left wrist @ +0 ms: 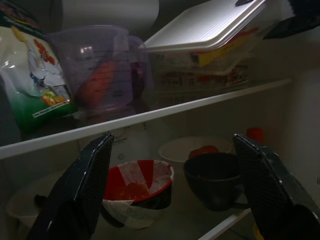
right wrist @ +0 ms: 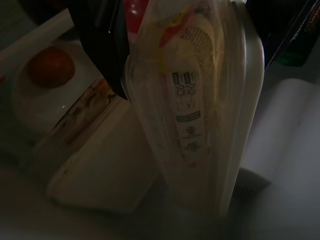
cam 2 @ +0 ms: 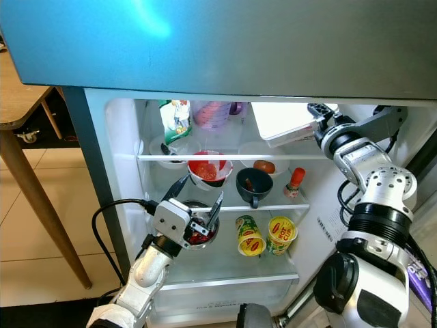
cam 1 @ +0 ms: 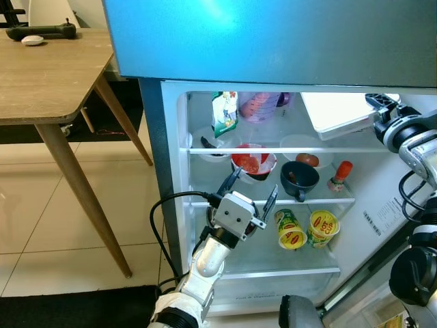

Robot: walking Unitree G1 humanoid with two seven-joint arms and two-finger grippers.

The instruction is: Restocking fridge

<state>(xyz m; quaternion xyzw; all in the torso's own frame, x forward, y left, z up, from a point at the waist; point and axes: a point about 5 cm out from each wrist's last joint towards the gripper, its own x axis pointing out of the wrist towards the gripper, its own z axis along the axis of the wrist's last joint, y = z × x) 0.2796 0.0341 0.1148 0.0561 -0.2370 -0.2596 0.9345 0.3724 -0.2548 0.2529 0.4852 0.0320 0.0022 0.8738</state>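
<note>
Right gripper is closed on a clear lidded container, held tilted at the right end of the fridge's top shelf, the arm bent in from the right. Left gripper is raised before the middle shelf with fingers spread wide, a red-and-white bowl seen between them, unheld.

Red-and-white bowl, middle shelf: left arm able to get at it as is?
Probably yes. The left claw is open, just in front of the red-and-white bowl, with nothing between them; the dark mug stands apart to its side.
</note>
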